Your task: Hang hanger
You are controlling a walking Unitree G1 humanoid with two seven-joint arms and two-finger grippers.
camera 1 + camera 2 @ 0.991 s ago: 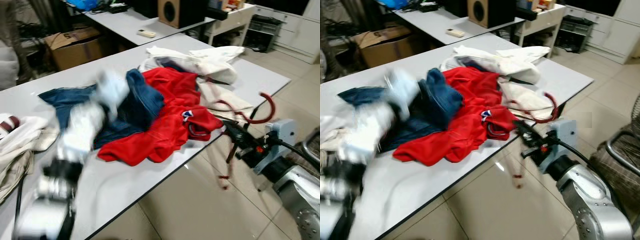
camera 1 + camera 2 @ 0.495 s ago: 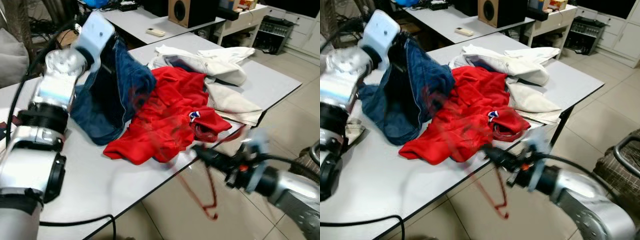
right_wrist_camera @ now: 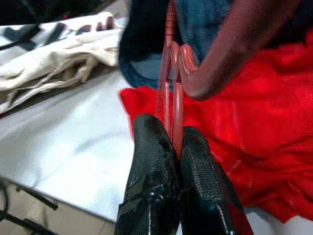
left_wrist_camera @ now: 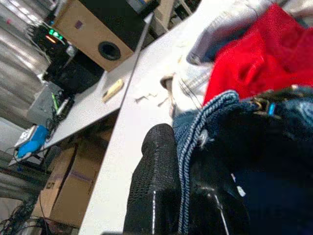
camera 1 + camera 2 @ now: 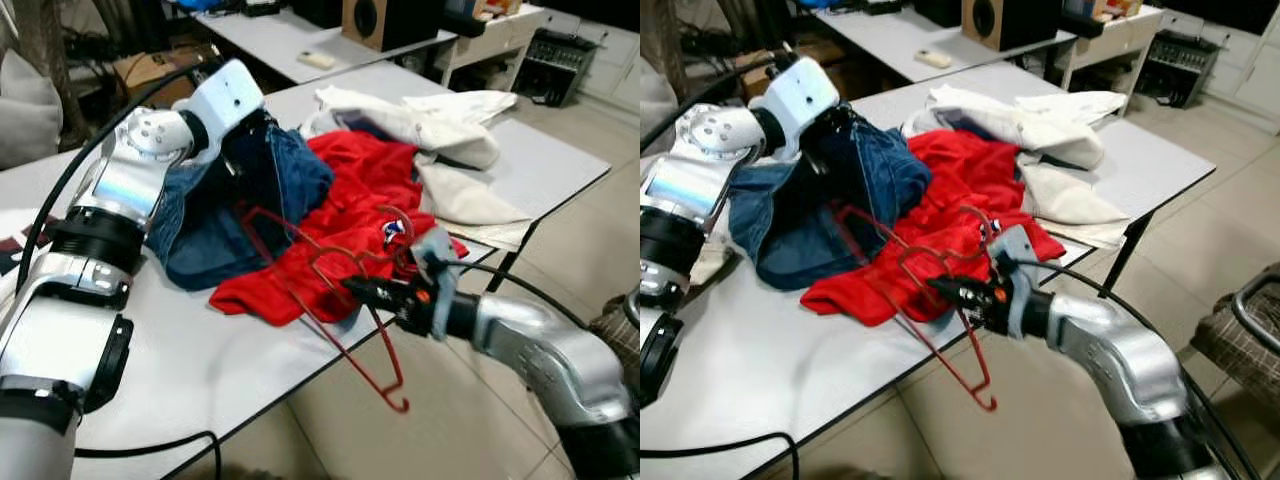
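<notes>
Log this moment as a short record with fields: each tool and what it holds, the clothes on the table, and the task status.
left tool: shut on the blue denim garment, lifting it off the table
right tool: shut on the red hanger, held over the table's near edge
hanger position: one end toward the denim, the other hanging below the table edge
other clothes: red garment mid-table; white garments behind it
task status: hanger not yet in the denim
</notes>
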